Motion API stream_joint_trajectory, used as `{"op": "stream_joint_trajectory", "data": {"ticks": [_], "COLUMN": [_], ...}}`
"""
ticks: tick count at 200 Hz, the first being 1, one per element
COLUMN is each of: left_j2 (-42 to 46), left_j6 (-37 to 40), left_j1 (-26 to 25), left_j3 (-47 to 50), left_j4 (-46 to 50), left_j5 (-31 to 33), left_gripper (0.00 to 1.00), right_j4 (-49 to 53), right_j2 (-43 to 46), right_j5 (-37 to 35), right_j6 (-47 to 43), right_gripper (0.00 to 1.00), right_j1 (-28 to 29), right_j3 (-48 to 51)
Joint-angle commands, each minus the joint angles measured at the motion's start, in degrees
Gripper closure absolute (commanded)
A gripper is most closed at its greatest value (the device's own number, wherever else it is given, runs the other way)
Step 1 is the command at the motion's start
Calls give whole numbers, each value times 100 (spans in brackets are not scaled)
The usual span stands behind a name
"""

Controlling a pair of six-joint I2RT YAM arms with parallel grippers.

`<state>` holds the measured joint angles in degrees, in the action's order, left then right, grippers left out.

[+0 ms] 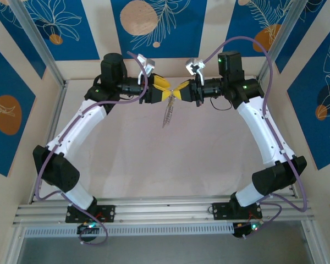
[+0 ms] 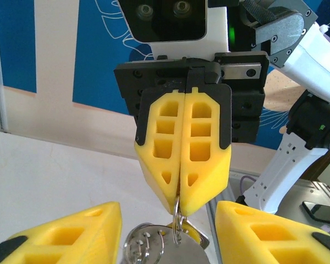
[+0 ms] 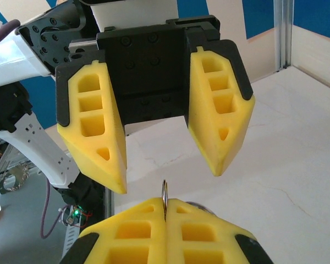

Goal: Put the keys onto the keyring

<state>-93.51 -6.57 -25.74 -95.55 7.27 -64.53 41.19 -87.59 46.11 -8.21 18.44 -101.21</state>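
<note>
Right gripper (image 2: 181, 206) was clamped on the keyring (image 2: 176, 220), hanging straight down at lower centre; left gripper (image 3: 168, 177) gaped open either side of it.

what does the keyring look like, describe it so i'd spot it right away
Over the far middle of the white table, the two arms meet tip to tip. The right gripper has its yellow jaws shut on the keyring, facing the left gripper with open jaws. It is the one thing hanging there: a thin, pale silvery strip dangling below the yellow foam.
</note>
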Motion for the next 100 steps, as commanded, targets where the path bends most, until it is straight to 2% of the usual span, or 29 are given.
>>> {"op": "stream_joint_trajectory", "data": {"ticks": [1,37,72,85,100], "left_j2": [-127,-184,-193,-185,-162], "left_j6": [-131,-141,-169,-267,-407], "left_j1": [-32,-131,-191,-197,-203], "left_j3": [-160,-144,-116,-77,-26], "left_j4": [-221,-243,-391,-558,-789], "left_j5": [-251,-284,-210,-183,-161], "left_gripper": [55,68,95,100,100], "right_j4": [-31,-78,-85,-85,-85], "right_j2": [-22,-12,-4,-4,10], "right_j5": [171,163,153,153,131], "right_j6": [-50,-41,-58,-67,-79], "right_gripper": [100,100,100,100,100], "right_j1": [42,44,41,34,31], "right_j3": [-154,-123,-84,-66,-48]}}
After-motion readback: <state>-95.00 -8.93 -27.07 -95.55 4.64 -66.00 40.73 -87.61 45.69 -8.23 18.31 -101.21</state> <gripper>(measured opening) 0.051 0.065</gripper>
